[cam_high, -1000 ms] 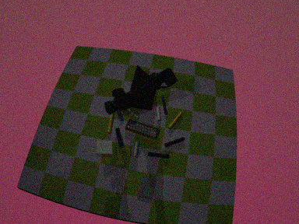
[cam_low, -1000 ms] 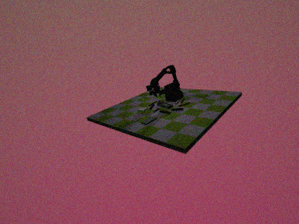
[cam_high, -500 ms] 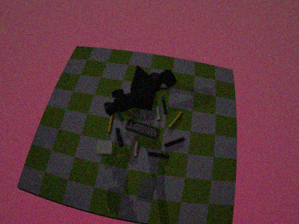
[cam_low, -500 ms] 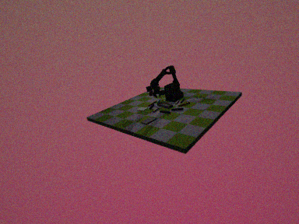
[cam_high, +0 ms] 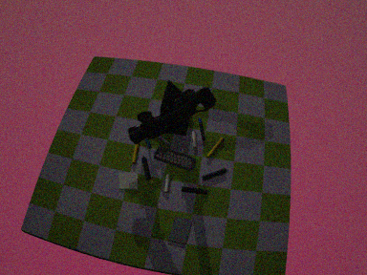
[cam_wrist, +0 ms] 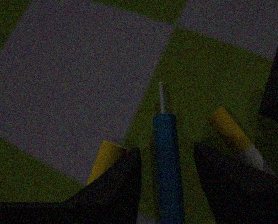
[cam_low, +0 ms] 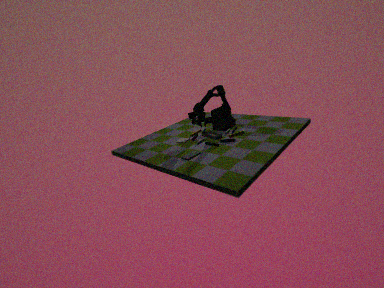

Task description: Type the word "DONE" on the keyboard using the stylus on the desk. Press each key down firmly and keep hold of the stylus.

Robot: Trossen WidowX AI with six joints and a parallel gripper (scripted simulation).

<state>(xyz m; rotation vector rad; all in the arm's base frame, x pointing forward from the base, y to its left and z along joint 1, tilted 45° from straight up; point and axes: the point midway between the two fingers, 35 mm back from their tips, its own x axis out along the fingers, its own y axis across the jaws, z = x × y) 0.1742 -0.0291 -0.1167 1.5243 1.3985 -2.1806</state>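
Note:
The stylus [cam_wrist: 169,165] [cam_high: 148,144] is a blue rod with a thin grey metal tip. In the wrist view it points up the frame, between the two dark fingers. My gripper [cam_wrist: 167,152] is open around it, with a gap on each side. From this view I cannot tell how high the fingertips are above the desk. The dark keyboard [cam_high: 175,158] with pale keys lies beside the stylus in the top view, below the arm; it does not show in the wrist view.
A yellow stick [cam_wrist: 102,161] [cam_high: 135,154] lies left of the fingers, and a yellow piece with a pale end [cam_wrist: 231,128] lies right. Around the keyboard are dark sticks [cam_high: 214,174] [cam_high: 146,168], a white stick [cam_high: 166,182], another yellow stick [cam_high: 215,147] and a pale square [cam_high: 128,180].

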